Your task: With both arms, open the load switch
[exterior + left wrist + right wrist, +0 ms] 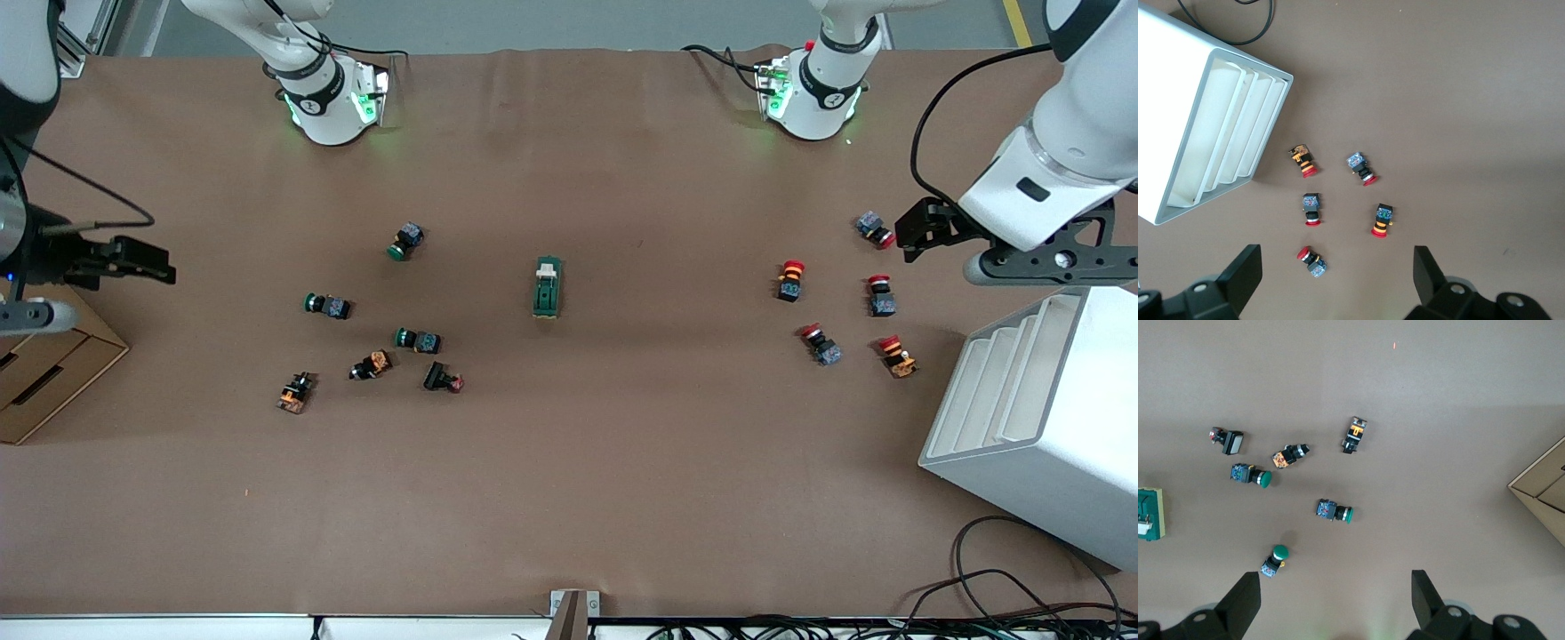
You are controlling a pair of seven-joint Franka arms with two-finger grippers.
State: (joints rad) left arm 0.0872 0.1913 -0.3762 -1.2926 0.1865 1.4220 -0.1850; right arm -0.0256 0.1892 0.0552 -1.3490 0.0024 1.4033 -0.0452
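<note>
The load switch (547, 287), a dark-green block with a white toggle at one end, lies alone at the middle of the table. In the right wrist view the whole length of the load switch (1150, 513) shows, at the picture's edge. My left gripper (916, 233) hangs open in the air over the red-capped buttons at the left arm's end; its fingers (1245, 273) hold nothing. Over the right arm's end, my right gripper (151, 260) is also up in the air and open, its fingers (1428, 597) spread wide and empty. Both grippers are well apart from the switch.
Several red-capped push buttons (791, 280) lie toward the left arm's end, beside a white slotted bin (1040, 418). Green-capped buttons (418, 340) and other small parts are scattered toward the right arm's end, near a cardboard box (44, 373). Cables (1005, 596) trail at the near edge.
</note>
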